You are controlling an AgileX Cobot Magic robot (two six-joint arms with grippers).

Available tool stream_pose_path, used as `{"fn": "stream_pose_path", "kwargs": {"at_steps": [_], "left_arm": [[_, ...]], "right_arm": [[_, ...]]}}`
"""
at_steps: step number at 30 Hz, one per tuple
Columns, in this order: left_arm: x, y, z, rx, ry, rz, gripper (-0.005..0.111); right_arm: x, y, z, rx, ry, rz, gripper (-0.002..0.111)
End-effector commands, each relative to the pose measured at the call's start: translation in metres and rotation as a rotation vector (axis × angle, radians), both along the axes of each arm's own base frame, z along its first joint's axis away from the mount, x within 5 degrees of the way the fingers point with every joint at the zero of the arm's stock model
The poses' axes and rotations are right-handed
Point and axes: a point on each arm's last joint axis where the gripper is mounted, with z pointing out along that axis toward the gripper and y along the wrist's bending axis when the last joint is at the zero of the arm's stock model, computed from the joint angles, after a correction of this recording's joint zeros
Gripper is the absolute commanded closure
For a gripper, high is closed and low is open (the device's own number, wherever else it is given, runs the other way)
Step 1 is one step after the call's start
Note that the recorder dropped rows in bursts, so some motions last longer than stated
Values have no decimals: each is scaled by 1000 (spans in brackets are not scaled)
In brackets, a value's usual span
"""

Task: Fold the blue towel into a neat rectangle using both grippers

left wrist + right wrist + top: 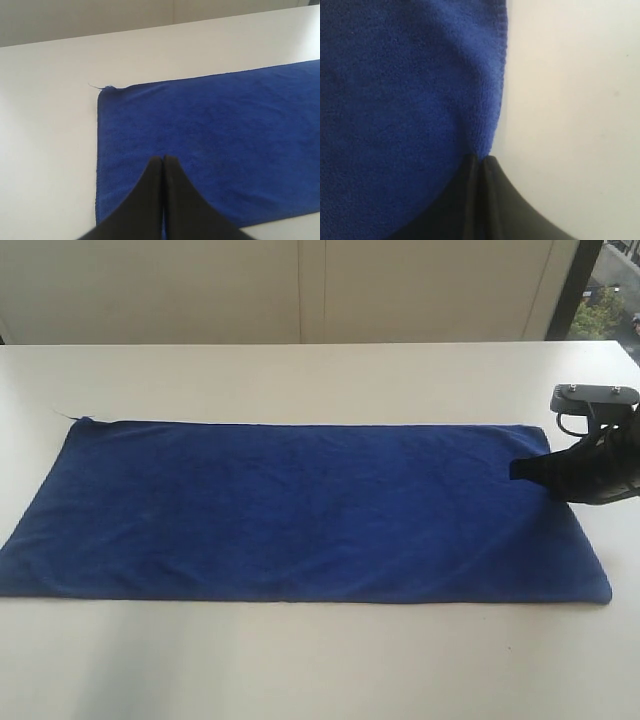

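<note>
The blue towel (300,510) lies spread flat and long across the white table (300,670). My right gripper (516,469) rests at the towel's right short edge. In the right wrist view, the right gripper (482,158) is shut, with the hem of the towel (395,100) pinched between its tips. In the left wrist view, my left gripper (163,159) is shut with nothing in it. It is held high and away from the towel (215,130), pointing toward its left part. The exterior view does not show the left arm.
A loose thread (68,414) sticks out from the towel's far left corner. Bare table surrounds the towel on all sides. A pale wall (300,290) runs behind the table, with a window (610,300) at the far right.
</note>
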Motion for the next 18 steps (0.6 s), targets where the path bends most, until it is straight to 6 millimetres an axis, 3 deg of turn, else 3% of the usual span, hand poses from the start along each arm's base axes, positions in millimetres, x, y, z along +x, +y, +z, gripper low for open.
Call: {"fn": "stream_pose_path", "kwargs": {"at_steps": [1, 6, 18], "left_arm": [[-1, 0, -2, -16, 3, 3, 107], [-1, 0, -2, -16, 3, 3, 107], [-1, 0, -2, -16, 3, 3, 107]], "right_arm": [[-2, -1, -5, -8, 31, 16, 108], [7, -18, 4, -8, 19, -22, 108], [18, -92, 27, -35, -112, -215, 108]]}}
